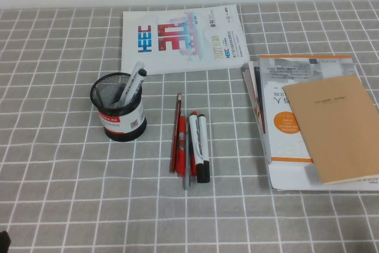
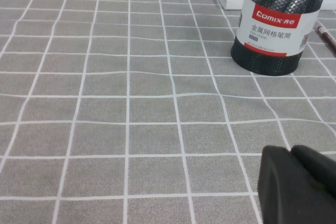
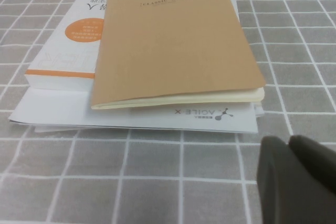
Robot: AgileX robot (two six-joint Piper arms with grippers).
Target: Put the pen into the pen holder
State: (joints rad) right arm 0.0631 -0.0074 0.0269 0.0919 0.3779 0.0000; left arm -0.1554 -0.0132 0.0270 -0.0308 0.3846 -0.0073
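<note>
1. Two pens (image 1: 135,82) stood tilted in the pen holder (image 1: 119,114), left of the desk's middle.
2. Left gripper (image 2: 299,184) hovered near the desk's front-left corner, right gripper (image 3: 296,179) near its front-right; both closed.

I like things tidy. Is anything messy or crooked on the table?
Mostly tidy. The pen holder stands upright with markers leaning inside. The pen lies flat among loose pens beside it. The brown notebook sits askew on its book stack. The left gripper and right gripper wait low near the table.

Grey checked table (image 1: 53,164) carries pen holder (image 1: 119,114), markers (four), books.
</note>
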